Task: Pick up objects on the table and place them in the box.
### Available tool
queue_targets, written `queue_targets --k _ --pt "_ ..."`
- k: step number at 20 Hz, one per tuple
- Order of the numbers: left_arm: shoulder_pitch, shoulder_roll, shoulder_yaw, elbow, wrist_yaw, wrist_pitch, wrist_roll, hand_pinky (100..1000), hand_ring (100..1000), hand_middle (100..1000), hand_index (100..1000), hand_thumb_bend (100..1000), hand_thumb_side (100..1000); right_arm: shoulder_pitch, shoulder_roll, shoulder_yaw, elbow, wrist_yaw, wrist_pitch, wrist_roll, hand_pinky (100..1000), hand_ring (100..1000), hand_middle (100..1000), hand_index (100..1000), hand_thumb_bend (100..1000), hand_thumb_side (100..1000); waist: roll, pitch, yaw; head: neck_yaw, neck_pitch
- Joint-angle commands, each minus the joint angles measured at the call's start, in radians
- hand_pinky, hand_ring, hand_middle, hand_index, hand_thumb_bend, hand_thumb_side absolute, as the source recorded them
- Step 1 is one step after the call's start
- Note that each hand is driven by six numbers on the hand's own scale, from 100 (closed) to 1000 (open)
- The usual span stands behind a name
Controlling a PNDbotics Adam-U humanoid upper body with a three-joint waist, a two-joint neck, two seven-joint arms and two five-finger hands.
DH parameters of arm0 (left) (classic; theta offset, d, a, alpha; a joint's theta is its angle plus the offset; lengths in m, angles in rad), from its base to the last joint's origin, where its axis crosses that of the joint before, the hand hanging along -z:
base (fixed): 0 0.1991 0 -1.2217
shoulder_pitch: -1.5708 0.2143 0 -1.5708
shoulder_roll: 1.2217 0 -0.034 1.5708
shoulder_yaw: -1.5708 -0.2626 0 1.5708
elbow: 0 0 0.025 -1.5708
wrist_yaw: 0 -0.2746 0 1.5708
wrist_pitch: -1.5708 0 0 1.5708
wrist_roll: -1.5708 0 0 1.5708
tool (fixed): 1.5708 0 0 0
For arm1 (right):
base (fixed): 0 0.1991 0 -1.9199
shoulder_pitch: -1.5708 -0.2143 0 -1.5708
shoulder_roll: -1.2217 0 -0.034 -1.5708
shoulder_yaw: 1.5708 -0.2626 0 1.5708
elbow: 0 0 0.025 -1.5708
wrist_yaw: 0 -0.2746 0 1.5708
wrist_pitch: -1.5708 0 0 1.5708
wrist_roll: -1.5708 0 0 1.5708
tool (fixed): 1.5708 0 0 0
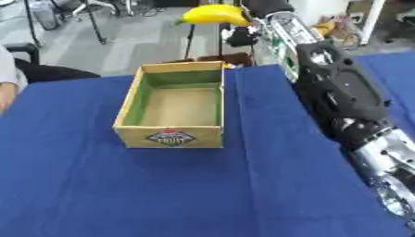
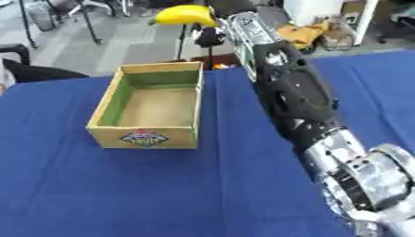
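Bright yellow banana [image 1: 215,15], smooth and curved, up at 12 o'clock, hanging in the air well above and beyond the far rim of the box [image 1: 128,104]. Held at its right end by the right hand [image 1: 263,6], dark and mostly cut off by the top edge, so fingers wrapped round the fruit as far as visible, but how far open: can't tell exactly. Right arm [image 2: 296,97] black with silver joints, running from 5 o'clock up to the banana. Box open-topped, wooden, green inner walls, bare floor, a badge-like label on the near side, sitting mid-table on the blue table [image 1: 162,194] cloth. Left hand nowhere in shot.
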Motion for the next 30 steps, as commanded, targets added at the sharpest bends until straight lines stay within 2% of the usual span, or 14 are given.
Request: queue_targets --k 1,9,17,29,30 --pt "-0.012 0.016 -0.003 -0.020 0.005 0.004 -0.001 309 756 775 717 100 827 -0.007 0.018 0.005 -0.020 -0.030 0.003 -0.023 474 774 636 499 100 648 0.001 -0.014 0.007 -0.009 -0.015" --pt "-0.019 0.011 -0.005 -0.020 0.008 0.007 -0.003 310 758 777 717 100 826 0.014 0.061 0.025 0.004 -0.088 0.007 -0.037 465 786 627 500 100 635 0.001 -0.009 0.017 -0.019 -0.018" --pt "-0.025 0.007 -0.006 -0.020 0.010 0.009 -0.004 309 760 778 717 100 826 0.030 0.098 0.023 0.041 -0.096 0.029 -0.057 455 793 632 498 100 623 -0.001 -0.004 0.028 -0.031 -0.026" --pt "-0.029 -0.001 -0.006 -0.020 0.008 0.012 -0.005 305 764 782 717 100 826 0.043 0.129 0.024 0.102 -0.123 0.030 -0.050 448 803 627 493 100 592 0.002 0.008 0.033 -0.054 -0.029" --pt "-0.029 -0.001 -0.006 -0.020 0.008 0.013 -0.005 305 764 782 717 100 824 0.043 0.130 0.024 0.109 -0.127 0.031 -0.045 448 803 627 493 100 609 0.002 0.008 0.033 -0.054 -0.029"
